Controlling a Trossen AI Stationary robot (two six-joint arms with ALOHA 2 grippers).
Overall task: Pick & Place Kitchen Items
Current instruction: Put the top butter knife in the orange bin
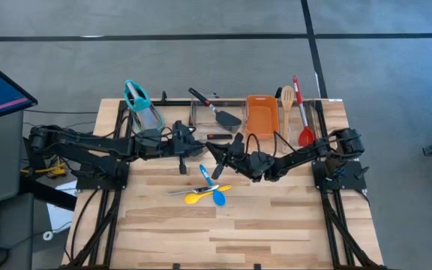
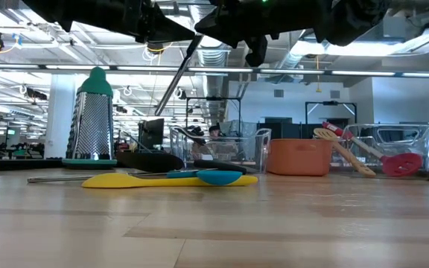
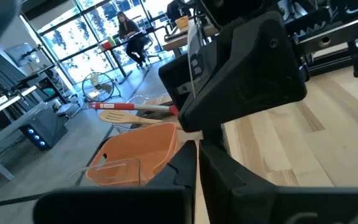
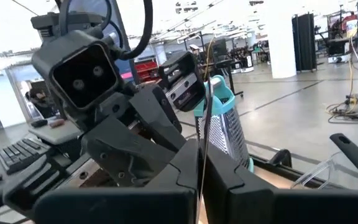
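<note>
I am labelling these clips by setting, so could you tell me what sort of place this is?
Most likely an open-plan robotics lab or workshop: a wooden table with two arms on a grey floor, exposed ceiling lights and ducts, desks with monitors, and a person seated at a far desk.

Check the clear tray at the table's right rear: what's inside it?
Inside the clear tray lie a wooden slotted spoon and a red steel-handled spoon, side by side, the red bowl toward the table's middle. The right arm covers the tray's near edge, so anything there is hidden.
</note>
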